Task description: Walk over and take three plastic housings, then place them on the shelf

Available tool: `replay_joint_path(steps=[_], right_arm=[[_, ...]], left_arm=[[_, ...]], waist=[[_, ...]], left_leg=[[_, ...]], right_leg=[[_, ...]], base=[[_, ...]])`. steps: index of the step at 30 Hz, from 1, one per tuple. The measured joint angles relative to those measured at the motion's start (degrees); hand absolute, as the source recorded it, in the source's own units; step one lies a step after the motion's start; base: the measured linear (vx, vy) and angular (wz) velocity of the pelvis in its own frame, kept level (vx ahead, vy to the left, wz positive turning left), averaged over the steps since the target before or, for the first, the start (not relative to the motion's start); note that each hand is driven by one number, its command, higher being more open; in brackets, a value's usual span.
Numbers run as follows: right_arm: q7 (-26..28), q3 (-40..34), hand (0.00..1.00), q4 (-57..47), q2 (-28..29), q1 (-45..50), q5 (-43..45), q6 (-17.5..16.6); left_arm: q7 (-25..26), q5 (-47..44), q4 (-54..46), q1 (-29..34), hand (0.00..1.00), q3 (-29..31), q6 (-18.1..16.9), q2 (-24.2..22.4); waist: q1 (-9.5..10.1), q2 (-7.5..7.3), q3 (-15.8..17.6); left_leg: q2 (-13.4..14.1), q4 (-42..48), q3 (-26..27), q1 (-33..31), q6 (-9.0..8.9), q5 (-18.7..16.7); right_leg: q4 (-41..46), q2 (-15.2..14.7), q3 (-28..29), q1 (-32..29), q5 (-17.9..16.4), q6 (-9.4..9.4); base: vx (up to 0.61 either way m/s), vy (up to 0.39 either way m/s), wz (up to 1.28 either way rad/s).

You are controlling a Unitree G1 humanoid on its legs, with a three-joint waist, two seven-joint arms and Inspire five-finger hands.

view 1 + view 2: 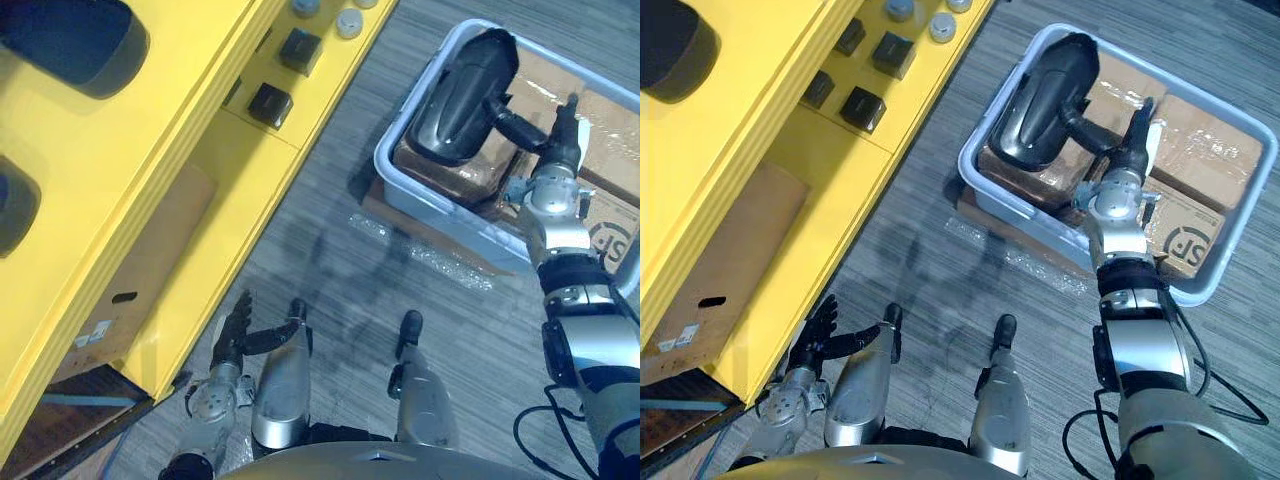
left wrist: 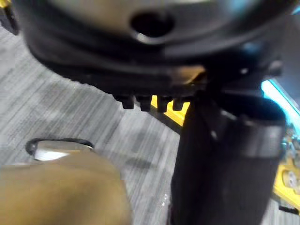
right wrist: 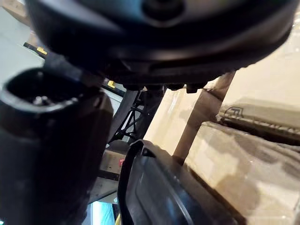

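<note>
A glossy black plastic housing (image 1: 462, 95) lies tilted against the near corner of a pale grey bin (image 1: 398, 182), on top of cardboard boxes. My right hand (image 1: 556, 148) reaches into the bin right beside it, fingers straight and thumb stretched toward the housing's long side. The right wrist view shows the housing's dark rim (image 3: 154, 187) just past the thumb (image 3: 51, 140), with nothing gripped. On the top of the yellow shelf (image 1: 200, 110) at my left lie two more dark housings (image 1: 70, 45). My left hand (image 1: 234, 338) hangs low beside the shelf, fingers spread and empty.
Taped cardboard boxes (image 1: 1200, 150) fill the bin. Small black blocks (image 1: 270, 103) and grey caps (image 1: 348, 22) sit on a lower shelf level. A cardboard box (image 1: 130, 280) stands under the shelf. Clear plastic wrap (image 1: 440, 265) lies on grey carpet between shelf and bin.
</note>
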Motion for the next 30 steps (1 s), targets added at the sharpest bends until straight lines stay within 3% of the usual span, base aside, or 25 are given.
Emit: replay_joint_path(steps=[7,13,24,25,30], right_arm=[[0.0,2.0,1.00,7.7,-3.0,-6.8,-2.4,6.5],[-1.4,3.3,1.00,12.7,-7.6,-11.5,-2.7,10.5],[-1.5,3.4,1.00,17.7,-10.3,-13.3,-4.7,11.7],[-1.7,3.4,0.00,17.8,-10.7,-13.3,-4.7,11.9],[-2.1,3.4,0.00,20.0,-11.7,-15.0,-5.0,14.0]], left_arm=[[-1.8,-6.0,1.0,0.0,1.00,-1.5,-0.1,-0.5],[-2.4,-8.9,1.3,0.0,1.00,-3.3,-0.9,-1.2],[-3.1,-13.7,1.7,0.0,1.00,-4.6,-1.2,-1.4],[-3.3,-14.1,1.7,0.0,1.00,-4.6,-1.3,-1.4],[-3.6,-15.5,1.6,0.0,1.00,-5.4,-1.3,-1.3]], waist=[[1.41,1.58,0.7],[2.18,4.11,1.3],[3.76,4.59,1.0],[3.91,4.60,1.0],[4.36,4.73,0.9]], left_leg=[[-0.4,0.7,-1.1,-1.7,0.09,0.3],[-1.3,0.5,-2.5,-3.3,0.39,1.1],[-2.3,0.8,-3.8,-5.6,0.59,1.9],[-2.4,0.9,-4.0,-5.8,0.62,2.0],[-2.7,0.9,-4.1,-5.9,0.70,2.1]], right_leg=[[0.0,-0.2,-1.6,-0.6,0.0,0.01],[1.0,-0.9,-4.2,-1.7,0.0,0.02],[2.1,-1.9,-7.1,-3.4,-0.3,-0.17],[2.2,-2.0,-7.4,-3.5,-0.3,-0.17],[2.9,-2.3,-7.7,-3.7,-0.6,-0.11]], base=[[-0.02,0.006,0.07],[-0.01,0.008,0.13],[-0.02,0.010,0.06],[-0.02,0.023,0.15],[-0.01,0.006,0.02]])
